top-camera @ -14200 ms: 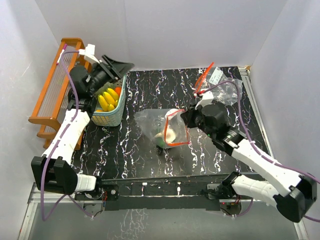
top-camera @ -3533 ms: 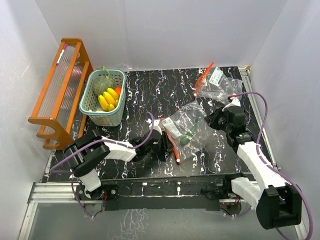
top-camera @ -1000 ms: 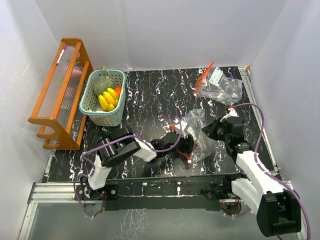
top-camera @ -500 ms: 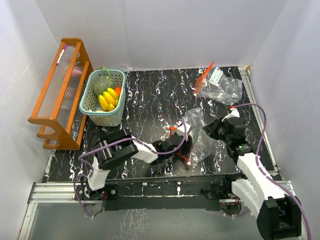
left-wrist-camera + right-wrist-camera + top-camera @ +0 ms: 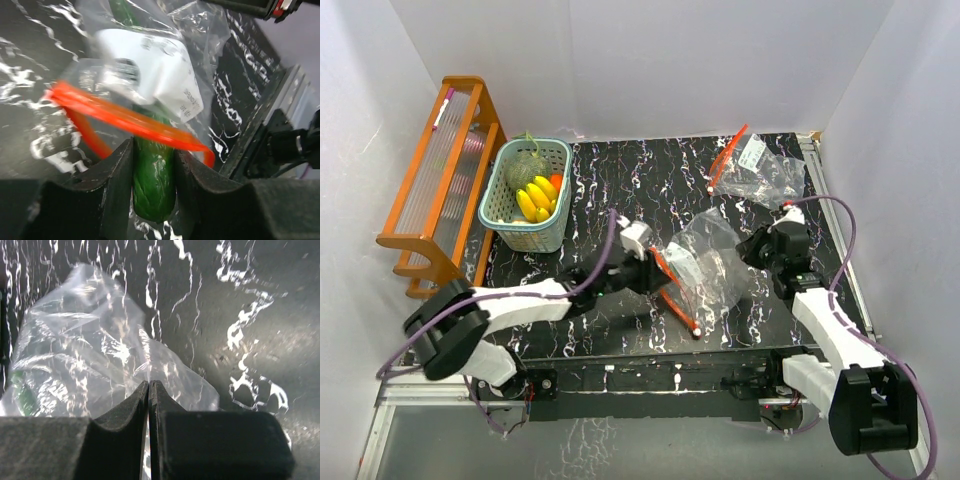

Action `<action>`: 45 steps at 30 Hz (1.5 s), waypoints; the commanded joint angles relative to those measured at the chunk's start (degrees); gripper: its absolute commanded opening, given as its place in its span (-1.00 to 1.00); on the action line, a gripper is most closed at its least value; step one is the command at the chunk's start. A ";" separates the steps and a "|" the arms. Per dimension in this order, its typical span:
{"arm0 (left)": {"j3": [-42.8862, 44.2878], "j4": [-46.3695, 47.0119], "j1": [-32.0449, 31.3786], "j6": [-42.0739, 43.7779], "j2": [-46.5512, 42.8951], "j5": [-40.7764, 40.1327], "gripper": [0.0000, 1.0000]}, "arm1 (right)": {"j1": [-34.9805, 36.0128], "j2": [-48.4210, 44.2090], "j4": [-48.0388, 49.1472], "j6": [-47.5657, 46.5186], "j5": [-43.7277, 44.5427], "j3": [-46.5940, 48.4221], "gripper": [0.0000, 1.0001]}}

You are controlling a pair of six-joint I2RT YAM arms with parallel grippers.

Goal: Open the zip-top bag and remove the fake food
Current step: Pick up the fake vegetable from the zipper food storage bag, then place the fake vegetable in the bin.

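Zip-top bag [image 5: 715, 260] and second bag [image 5: 757, 168] share the counter [image 5: 620, 190]. Left end effector [image 5: 153, 149] pinches one green piece [image 5: 153, 182], lengthwise through the mouth; right end effector [image 5: 149, 384] pinches the first bag's film.

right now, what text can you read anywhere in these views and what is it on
Nothing legible.
White card in the zip-top bag, beside the green toy piece: black print, too blurred to read.
Label in the spare bag, far right: too small to read.

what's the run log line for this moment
left gripper shut on green piece | right gripper shut on zip-top bag | piece at bag mouth
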 commanded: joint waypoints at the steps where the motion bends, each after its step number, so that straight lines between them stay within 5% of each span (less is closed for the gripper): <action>1: -1.63 -10.87 7.38 -4.16 -11.98 7.57 -0.79 | -3.82 3.55 6.09 -2.12 0.49 5.84 -0.85; 8: 5.10 -25.63 18.50 -3.62 -25.65 8.42 -0.80 | -10.55 8.19 8.20 -1.79 -3.24 8.91 -0.85; 16: 24.08 -39.20 29.26 3.68 -19.36 2.52 -0.78 | -11.84 6.90 8.29 -1.49 -3.63 7.58 -0.85; 28: 22.27 -32.08 52.95 -3.97 -13.52 9.34 -0.79 | -12.47 6.61 8.80 -2.61 -4.05 6.23 -0.85; 40: 22.32 -32.54 55.47 2.56 -10.35 23.51 -0.79 | -12.58 7.82 10.47 -2.29 -5.30 5.41 -0.85; 45: 22.27 -35.93 55.44 4.94 -9.39 22.40 -0.72 | -12.66 7.65 10.47 -2.55 -5.18 5.18 -0.85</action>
